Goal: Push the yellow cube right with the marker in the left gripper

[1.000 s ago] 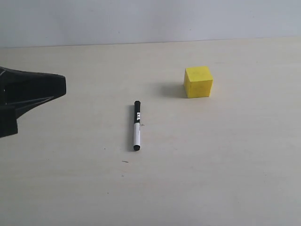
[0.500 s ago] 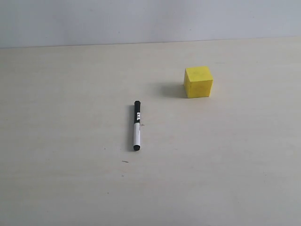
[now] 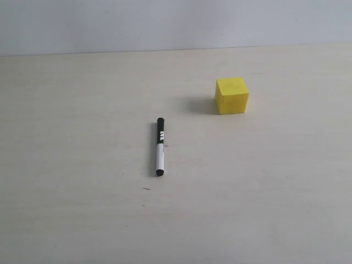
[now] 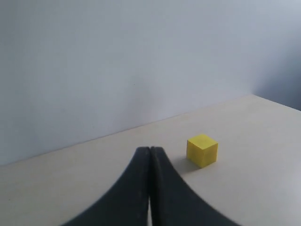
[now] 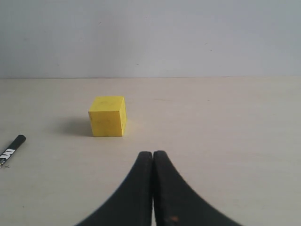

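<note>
The marker (image 3: 160, 146) lies flat on the pale table, black cap half pointing away, white barrel toward the near edge; no gripper touches it. Its black cap end (image 5: 11, 149) also shows at the border of the right wrist view. The yellow cube (image 3: 231, 95) rests up and to the right of the marker, also seen as a cube (image 4: 202, 150) and a cube (image 5: 107, 116) in the wrist views. My left gripper (image 4: 150, 149) is shut with nothing in it, well back from the cube. My right gripper (image 5: 153, 153) is shut and holds nothing. Neither gripper appears in the exterior view.
The pale table (image 3: 264, 192) meets a plain light wall (image 3: 176, 22) at the back. A small dark speck (image 3: 146, 188) lies on the table just below the marker.
The left gripper, visible at the left edge of the exterior view a second ago, has withdrawn out of that view. Marker and cube have not moved.
</note>
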You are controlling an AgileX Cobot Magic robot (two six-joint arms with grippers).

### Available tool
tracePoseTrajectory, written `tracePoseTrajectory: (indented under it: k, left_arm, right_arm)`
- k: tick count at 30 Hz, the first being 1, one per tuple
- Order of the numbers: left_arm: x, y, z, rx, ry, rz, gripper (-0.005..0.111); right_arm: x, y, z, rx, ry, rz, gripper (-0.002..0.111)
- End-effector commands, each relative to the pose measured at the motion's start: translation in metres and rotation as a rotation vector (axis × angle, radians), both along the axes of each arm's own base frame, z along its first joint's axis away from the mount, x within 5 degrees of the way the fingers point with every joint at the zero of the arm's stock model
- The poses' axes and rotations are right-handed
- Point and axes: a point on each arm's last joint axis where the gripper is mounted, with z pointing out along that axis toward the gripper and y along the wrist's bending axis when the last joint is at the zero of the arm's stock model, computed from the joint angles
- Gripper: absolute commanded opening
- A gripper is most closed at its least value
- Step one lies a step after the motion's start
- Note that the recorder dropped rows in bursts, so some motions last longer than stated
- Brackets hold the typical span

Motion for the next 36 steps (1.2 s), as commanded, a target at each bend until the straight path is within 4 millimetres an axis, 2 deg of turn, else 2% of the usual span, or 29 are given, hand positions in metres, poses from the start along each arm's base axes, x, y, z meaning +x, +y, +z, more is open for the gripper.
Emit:
tracePoseTrajectory:
  k: [1, 7, 25, 31, 36]
  left_arm:
    - [-0.010, 0.003, -0.008, 0.045, -0.068, 0.001, 0.000]
    - [-0.022, 0.006, -0.016, 0.069, -0.145, 0.013, 0.000]
    - [-0.013, 0.004, -0.042, 0.101, -0.068, 0.009, 0.000]
    - [-0.012, 0.006, -0.043, 0.022, -0.007, 0.034, 0.000]
    - [-0.008, 0.015, -0.047, -0.102, 0.114, 0.151, 0.000]
  right_arm:
    - [0.000, 0.000, -0.001, -0.004, -0.009, -0.006, 0.000]
    - [0.000, 0.000, -0.001, -0.004, -0.009, -0.006, 0.000]
    - [0.000, 0.000, -0.001, -0.004, -0.009, -0.006, 0.000]
    - [0.000, 0.000, -0.001, -0.004, -0.009, -0.006, 0.000]
    - [0.000, 0.000, -0.001, -0.004, -0.009, -0.006, 0.000]
